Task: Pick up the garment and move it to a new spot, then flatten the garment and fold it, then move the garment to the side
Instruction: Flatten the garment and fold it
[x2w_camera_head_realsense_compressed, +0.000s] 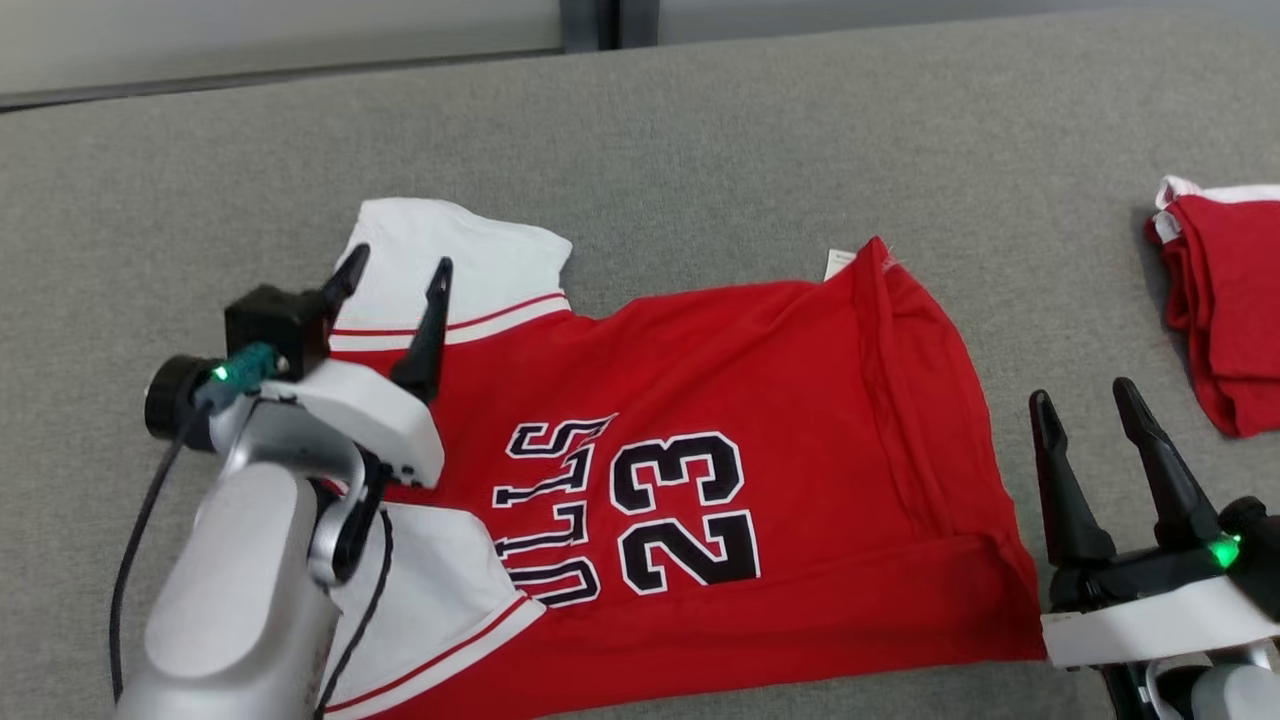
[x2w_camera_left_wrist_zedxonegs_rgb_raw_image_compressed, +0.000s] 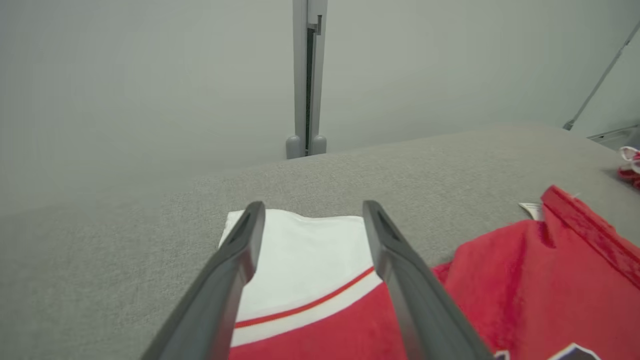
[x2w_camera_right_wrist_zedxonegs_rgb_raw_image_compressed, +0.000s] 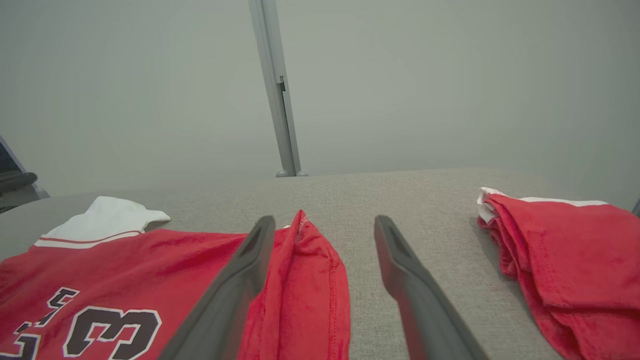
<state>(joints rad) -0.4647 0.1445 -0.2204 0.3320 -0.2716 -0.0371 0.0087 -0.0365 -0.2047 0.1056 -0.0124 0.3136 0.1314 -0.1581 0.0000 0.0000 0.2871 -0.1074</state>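
**Jersey spread out, fold not yet begun**

Progress, as I judge it: the garment (x2w_camera_head_realsense_compressed: 760, 400) lies spread on the grey table (x2w_camera_head_realsense_compressed: 700, 130), print side up and mostly flat. The placing step looks done and the flattening nearly so. A strip along its right hem is turned over and some wrinkles remain. No fold is made, and the move to the side is left.

Left gripper (x2w_camera_head_realsense_compressed: 400, 258): jaws wide apart, holding nothing. It sits over the far white sleeve (x2w_camera_head_realsense_compressed: 450, 250) at the garment's left end. In its wrist view the two fingers straddle that sleeve. The tips do not touch the cloth.

Right gripper (x2w_camera_head_realsense_compressed: 1083, 393): also spread wide and empty, just beside the right hem, mostly over bare table.

Further right, well apart, lies a folded red pile (x2w_camera_head_realsense_compressed: 1225, 300).
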